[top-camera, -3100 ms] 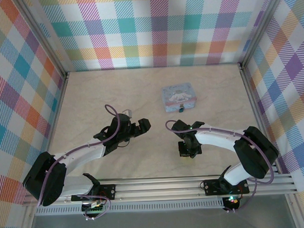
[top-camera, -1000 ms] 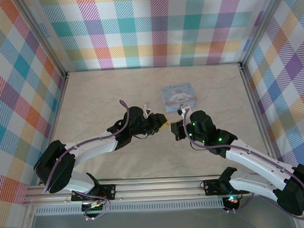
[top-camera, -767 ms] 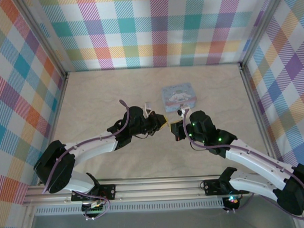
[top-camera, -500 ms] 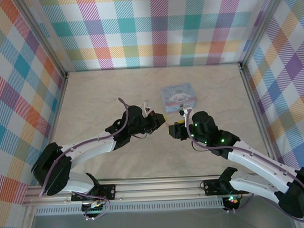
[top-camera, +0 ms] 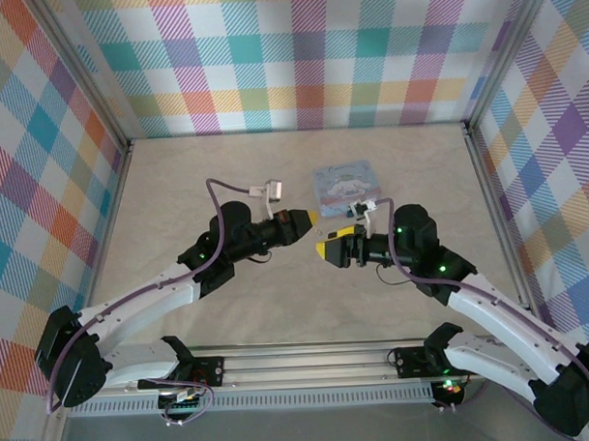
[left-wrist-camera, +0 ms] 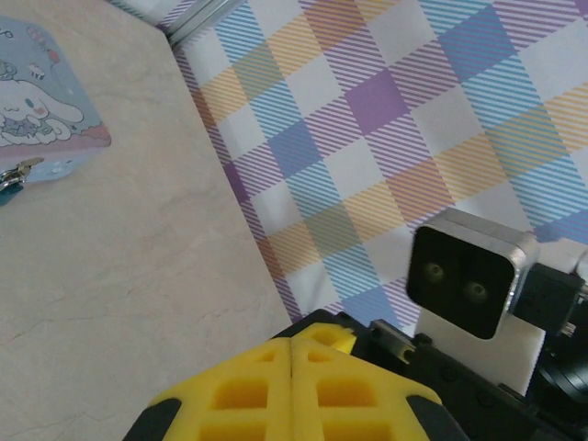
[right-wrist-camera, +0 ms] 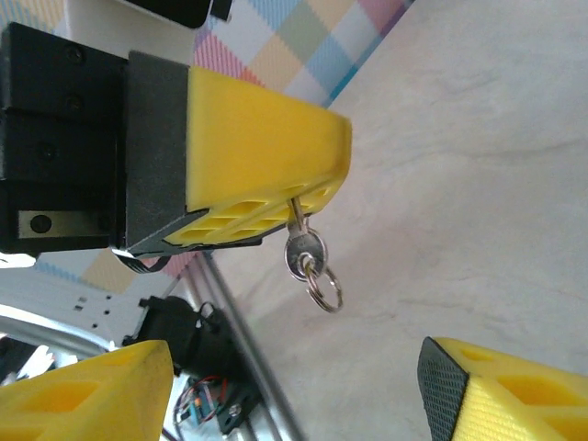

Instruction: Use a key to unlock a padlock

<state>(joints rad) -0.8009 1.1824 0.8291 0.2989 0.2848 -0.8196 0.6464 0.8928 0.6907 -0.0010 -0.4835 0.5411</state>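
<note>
marbled table (top-camera: 196, 176), plaid walls (top-camera: 298, 56) — key (right-wrist-camera: 303, 250) pinched aloft

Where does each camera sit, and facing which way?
Top external: high behind the robot, looking down on table, tin box, left arm, right arm.
Left wrist: on the left arm, looking past its shut left hand at the tin box.
Right wrist: on the right arm, looking through its open right hand at the key.
Top and left wrist share the tin box.

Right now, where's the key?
In the right wrist view, the key hangs pinched by the left gripper, mid-table, in front of the open right gripper.
</note>
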